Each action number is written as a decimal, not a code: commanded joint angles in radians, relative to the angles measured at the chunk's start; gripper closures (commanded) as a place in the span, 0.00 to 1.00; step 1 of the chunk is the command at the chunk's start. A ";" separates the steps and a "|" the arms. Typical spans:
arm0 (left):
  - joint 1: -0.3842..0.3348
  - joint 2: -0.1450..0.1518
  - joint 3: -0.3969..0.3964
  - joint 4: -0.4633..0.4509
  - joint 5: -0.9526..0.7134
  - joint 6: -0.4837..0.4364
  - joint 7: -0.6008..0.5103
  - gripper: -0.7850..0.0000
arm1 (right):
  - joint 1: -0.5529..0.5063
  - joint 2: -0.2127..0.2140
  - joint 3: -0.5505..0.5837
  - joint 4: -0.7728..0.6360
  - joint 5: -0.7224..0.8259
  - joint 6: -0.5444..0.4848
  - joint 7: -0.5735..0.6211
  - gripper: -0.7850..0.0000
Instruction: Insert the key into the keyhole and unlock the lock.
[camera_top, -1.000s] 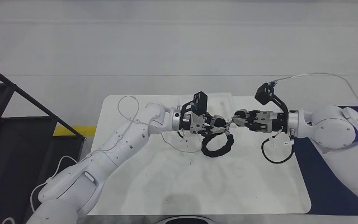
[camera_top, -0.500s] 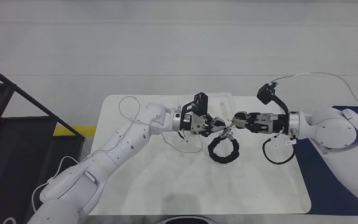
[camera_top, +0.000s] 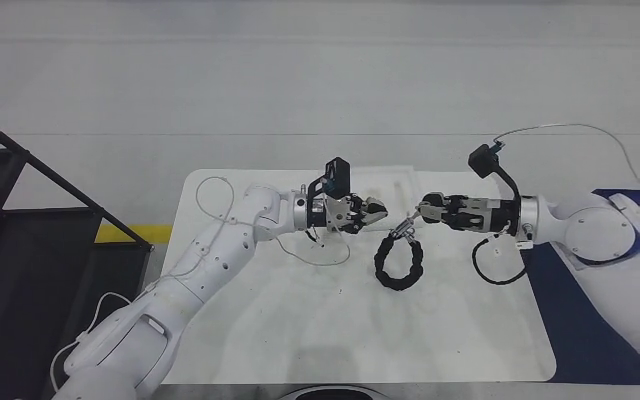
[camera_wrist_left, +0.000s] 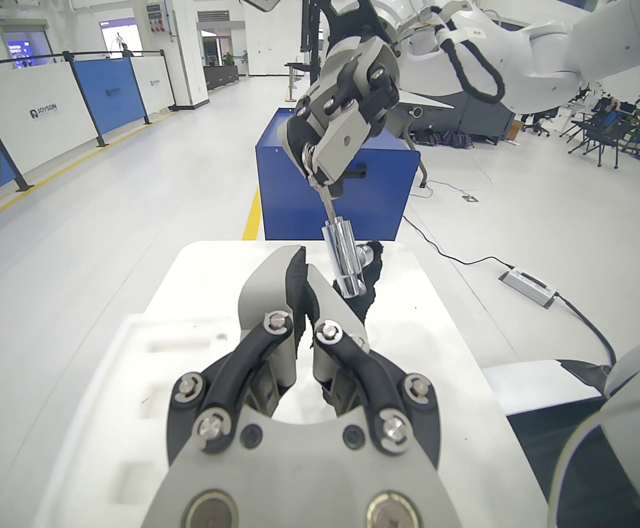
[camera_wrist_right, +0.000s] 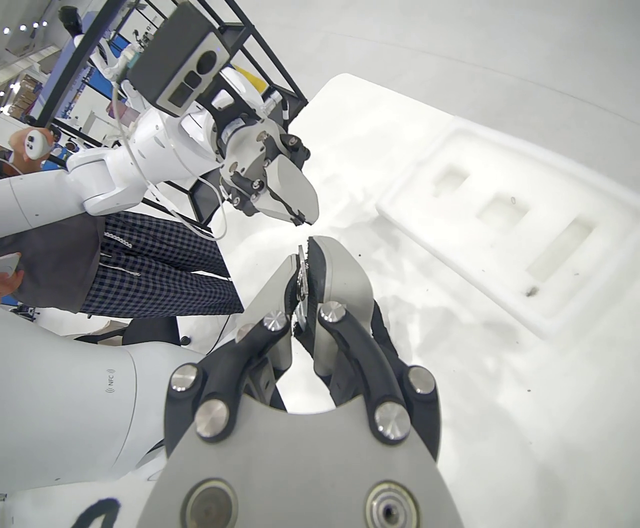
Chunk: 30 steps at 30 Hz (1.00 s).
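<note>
Your right gripper (camera_wrist_right: 302, 255) is clamped on the key (camera_wrist_left: 327, 202). The silver lock (camera_wrist_left: 345, 262) hangs tilted from the key's tip above the white table (camera_top: 300, 330), and its black cable loop (camera_top: 398, 265) droops below and, as far as the top view lets you judge, hangs in the air above the tabletop. Your left gripper (camera_wrist_left: 299, 260) sits just beside the lock, its fingers pressed together on nothing.
</note>
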 joint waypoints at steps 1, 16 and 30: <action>0.005 0.003 -0.002 0.001 -0.007 -0.010 -0.017 1.00 | 0.002 -0.002 0.000 0.006 -0.002 -0.014 0.000 1.00; -0.030 0.046 0.059 -0.043 -0.197 -0.010 -0.150 0.00 | 0.017 -0.016 -0.002 0.002 -0.053 -0.097 -0.001 1.00; -0.142 0.041 0.249 -0.028 -0.335 -0.010 -0.195 0.00 | 0.013 -0.022 0.006 -0.053 -0.131 -0.172 -0.013 1.00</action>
